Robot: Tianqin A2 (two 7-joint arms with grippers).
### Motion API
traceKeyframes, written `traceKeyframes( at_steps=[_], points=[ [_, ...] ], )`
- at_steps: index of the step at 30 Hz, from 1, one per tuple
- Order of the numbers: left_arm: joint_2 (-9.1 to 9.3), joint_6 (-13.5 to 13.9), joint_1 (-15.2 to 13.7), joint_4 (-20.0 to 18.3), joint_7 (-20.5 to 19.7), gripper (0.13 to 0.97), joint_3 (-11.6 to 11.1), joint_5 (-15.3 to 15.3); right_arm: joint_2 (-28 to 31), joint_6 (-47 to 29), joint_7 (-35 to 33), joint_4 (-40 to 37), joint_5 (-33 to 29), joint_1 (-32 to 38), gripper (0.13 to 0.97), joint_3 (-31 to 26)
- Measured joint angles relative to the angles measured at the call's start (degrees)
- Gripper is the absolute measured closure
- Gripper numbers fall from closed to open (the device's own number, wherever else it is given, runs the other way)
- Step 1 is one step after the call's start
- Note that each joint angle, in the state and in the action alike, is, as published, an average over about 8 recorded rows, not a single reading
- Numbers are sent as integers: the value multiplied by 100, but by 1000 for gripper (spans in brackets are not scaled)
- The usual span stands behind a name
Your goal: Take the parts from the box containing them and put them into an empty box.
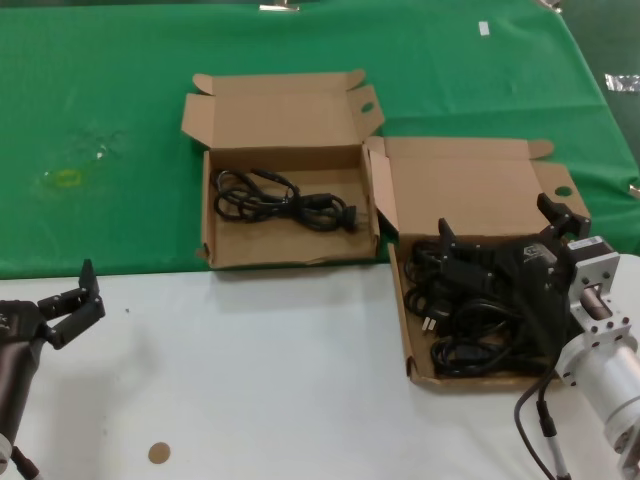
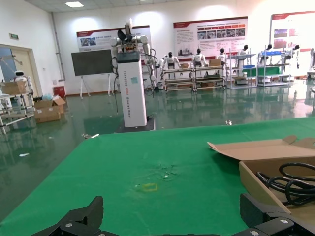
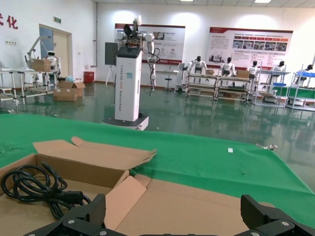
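The box containing the parts [image 1: 405,330] sits at the right, one lid ear [image 1: 380,190] folded upright, and holds a heap of black cables [image 1: 470,330]. My right gripper [image 1: 497,218] hovers open over that heap and holds nothing; in the right wrist view [image 3: 174,219] its lid [image 3: 206,201] lies ahead. The other box [image 1: 208,215], with both ears splayed, stands further left and back and holds one coiled black cable [image 1: 285,200]. It also shows in the right wrist view [image 3: 42,184]. My left gripper [image 1: 72,305] is open and empty at the near left, and also shows in the left wrist view [image 2: 172,219].
A green cloth [image 1: 100,100] covers the far half of the table, and the near half is white [image 1: 280,380]. A small brown disc [image 1: 159,453] lies near the front edge. A yellowish mark [image 1: 65,178] is on the cloth at the left. In the left wrist view the splayed-ear box wall [image 2: 256,184] is to one side.
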Motion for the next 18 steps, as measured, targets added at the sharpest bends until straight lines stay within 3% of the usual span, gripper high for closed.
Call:
traceKeyframes(
  at_steps=[18],
  points=[
    [0, 0, 0, 0, 0, 132, 0, 0, 0, 0, 0, 0, 0, 0, 129, 0]
  ],
)
